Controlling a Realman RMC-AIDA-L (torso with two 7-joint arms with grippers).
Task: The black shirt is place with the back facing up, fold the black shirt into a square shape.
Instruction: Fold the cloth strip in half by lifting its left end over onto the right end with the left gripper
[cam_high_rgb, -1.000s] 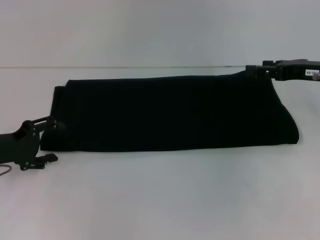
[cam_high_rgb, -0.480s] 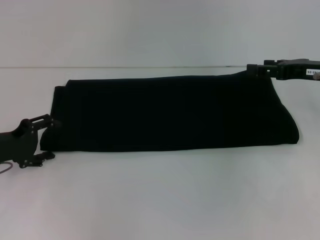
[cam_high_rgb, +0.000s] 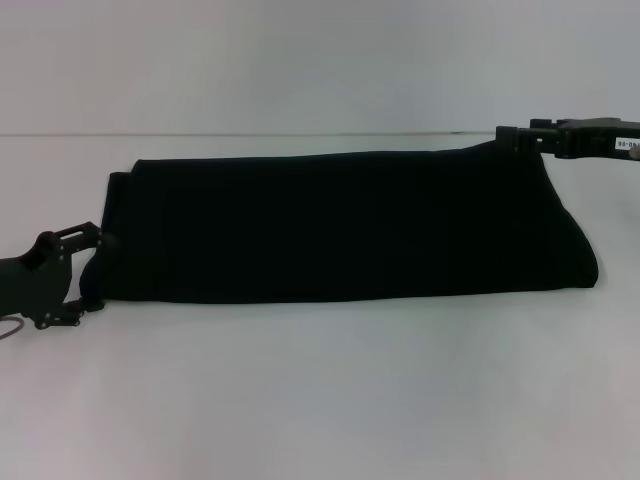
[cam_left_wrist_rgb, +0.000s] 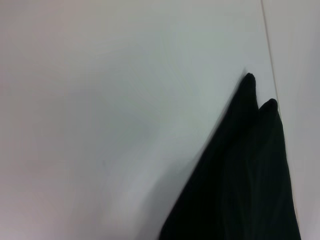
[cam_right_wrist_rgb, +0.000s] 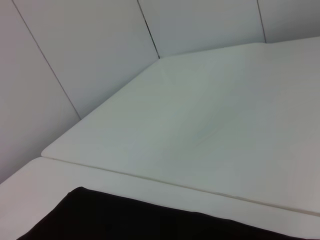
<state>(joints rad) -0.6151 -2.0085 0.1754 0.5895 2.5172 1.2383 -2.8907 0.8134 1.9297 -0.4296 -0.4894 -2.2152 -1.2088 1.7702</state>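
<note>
The black shirt (cam_high_rgb: 340, 225) lies on the white table (cam_high_rgb: 320, 400) as a long folded band running left to right, plain side up. My left gripper (cam_high_rgb: 98, 272) is at the band's near left corner, open, one finger above the cloth edge and one below it. My right gripper (cam_high_rgb: 503, 138) is at the far right corner, shut on the shirt's edge, which rises slightly to meet it. The left wrist view shows the shirt (cam_left_wrist_rgb: 250, 175) ending in two pointed folds. The shirt's edge (cam_right_wrist_rgb: 150, 220) crosses the right wrist view, where no fingers show.
A seam in the white table runs just behind the shirt. A table seam (cam_right_wrist_rgb: 175, 187) and panelled wall show in the right wrist view. White tabletop stretches in front of the shirt.
My left gripper has slid a little to the left along the shirt's left corner. The right gripper has stayed where it was. The shirt has kept its shape.
</note>
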